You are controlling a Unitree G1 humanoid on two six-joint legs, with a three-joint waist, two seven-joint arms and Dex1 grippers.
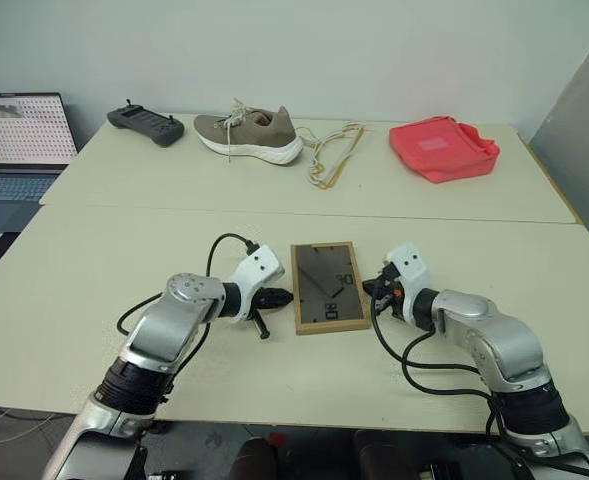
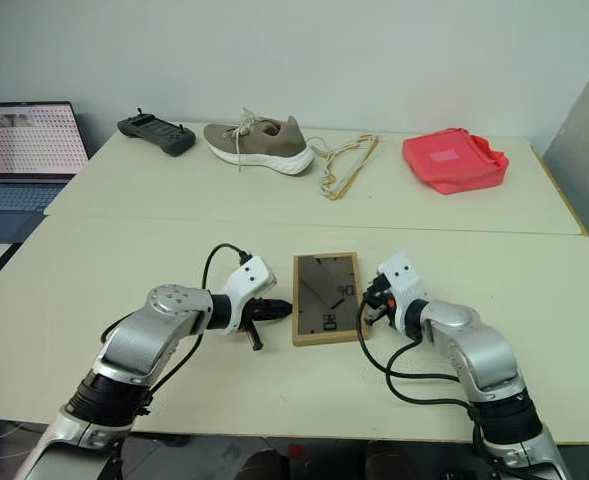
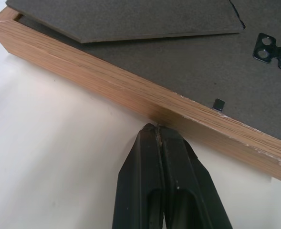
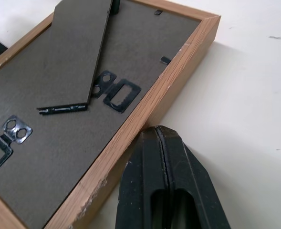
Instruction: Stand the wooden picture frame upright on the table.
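The wooden picture frame (image 1: 329, 287) is lying flat on the counter (image 1: 94, 280), dark back facing up, right between the two sets of jaws. The left gripper (image 3: 157, 128) is keeping its jaws pressed together and is touching one long wooden side with its tip. The right gripper (image 4: 163, 131) is keeping its jaws pressed together too, and its tip is sitting right against the other long side, holding nothing.
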